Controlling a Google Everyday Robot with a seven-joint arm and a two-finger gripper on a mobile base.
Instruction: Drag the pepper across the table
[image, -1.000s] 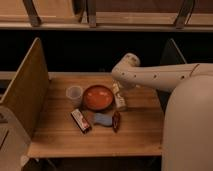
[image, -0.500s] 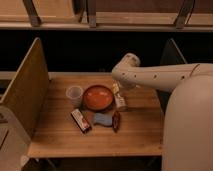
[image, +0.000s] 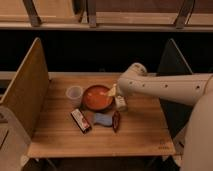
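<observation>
The pepper (image: 116, 121) is a small dark red-brown slender thing lying on the light wooden table (image: 140, 132), just right of a blue object (image: 102, 119). My gripper (image: 118, 96) hangs at the end of the white arm (image: 165, 87) that reaches in from the right. It is above the right rim of the orange bowl (image: 96, 98) and next to a white bottle (image: 120, 103). The gripper is behind the pepper, apart from it, and holds nothing that I can see.
A clear plastic cup (image: 74, 93) stands left of the bowl. A flat red-and-dark bar (image: 80, 120) lies in front of it. Upright panels stand at the table's left (image: 25, 92) and right (image: 172, 65) sides. My white body (image: 200, 140) fills the lower right.
</observation>
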